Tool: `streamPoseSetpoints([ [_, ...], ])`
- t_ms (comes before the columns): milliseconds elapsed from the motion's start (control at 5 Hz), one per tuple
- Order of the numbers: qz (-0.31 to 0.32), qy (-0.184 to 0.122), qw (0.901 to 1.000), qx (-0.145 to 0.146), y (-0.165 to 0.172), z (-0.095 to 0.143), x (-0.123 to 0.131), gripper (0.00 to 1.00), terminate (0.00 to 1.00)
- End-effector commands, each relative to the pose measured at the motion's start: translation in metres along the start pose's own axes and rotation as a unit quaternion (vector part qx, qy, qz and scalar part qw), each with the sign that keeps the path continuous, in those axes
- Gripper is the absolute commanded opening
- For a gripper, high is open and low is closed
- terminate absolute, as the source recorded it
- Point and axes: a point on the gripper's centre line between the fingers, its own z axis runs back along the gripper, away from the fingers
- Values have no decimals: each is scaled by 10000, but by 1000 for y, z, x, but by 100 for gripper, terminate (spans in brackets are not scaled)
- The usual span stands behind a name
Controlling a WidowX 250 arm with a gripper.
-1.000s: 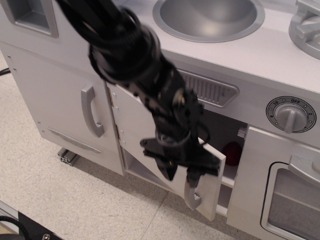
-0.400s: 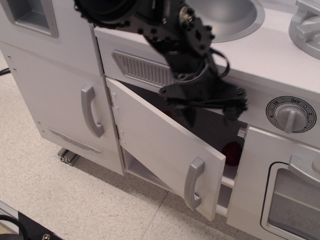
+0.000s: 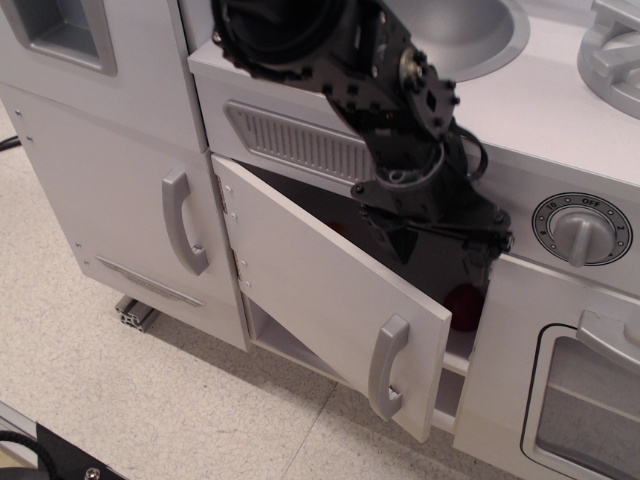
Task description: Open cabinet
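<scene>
The cabinet door [image 3: 330, 300] was seen swung partly open, hinged on its left edge, just below and left of the tool [image 3: 440, 235]. The tool was held clear of the door, in front of the dark opening; its handle [image 3: 387, 366] sat lower, untouched. Whether the tool's jaws were apart or together cannot be told. A red object [image 3: 463, 303] was visible inside, just below the tool.
</scene>
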Motion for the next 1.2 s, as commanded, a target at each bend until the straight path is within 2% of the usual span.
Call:
streamPoseSetpoints([
  [0, -760, -176, 9969, 101, 5, -7, 12, 100, 0],
  [200, -542, -175, 9973, 460, 16, -10, 1, 100, 0],
  [400, -381, 180, 9966, 712, 34, -11, -13, 100, 0],
  [600, -343, 115, 9954, 891, 59, -4, -27, 100, 0],
  [800, -167, 320, 9940, 1037, 82, -3, -40, 100, 0],
  [1000, -254, 395, 9904, 1304, 106, -6, -55, 100, 0],
])
